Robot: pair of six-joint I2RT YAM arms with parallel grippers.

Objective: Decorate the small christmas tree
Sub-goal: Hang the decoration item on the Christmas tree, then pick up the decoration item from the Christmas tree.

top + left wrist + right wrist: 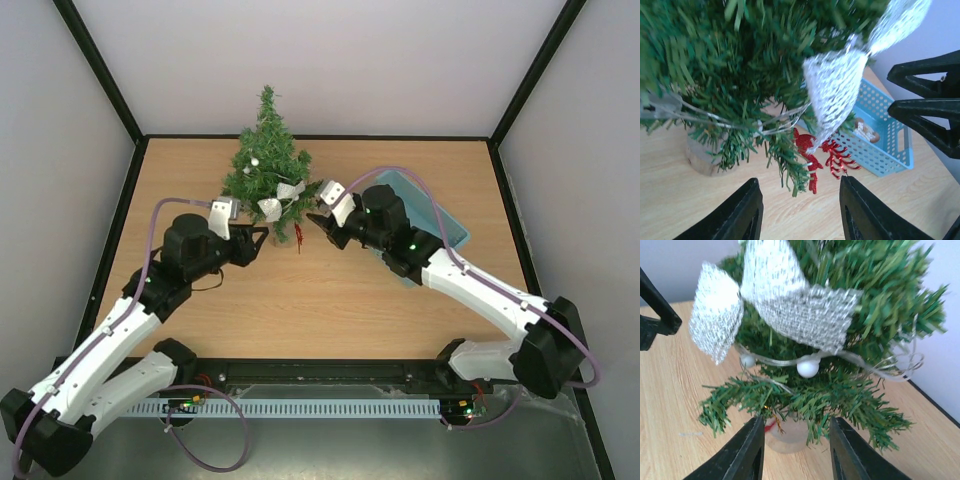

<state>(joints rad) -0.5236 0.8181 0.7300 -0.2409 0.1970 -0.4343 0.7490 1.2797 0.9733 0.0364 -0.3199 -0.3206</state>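
Fingers of left gripper point(800, 185) and right gripper point(796, 422) parted, nothing between them. The small christmas tree point(268, 160) stands just ahead of both, flanked left and right, about equally near. Its long axis is upright, at the far middle of the table point(330, 300). Silver mesh ribbon point(790, 305) and red ornament point(812, 162) hang on it. No legible writing.

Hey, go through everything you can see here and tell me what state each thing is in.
small christmas tree: upright on its base, carrying decorations.
silver mesh bow: hung on the front branches.
bead garland: draped across the branches.
red ornament: dangling from a low branch.
blue basket: on the table, small item inside.
left gripper: open, empty, near the tree.
right gripper: open, empty, facing the tree.
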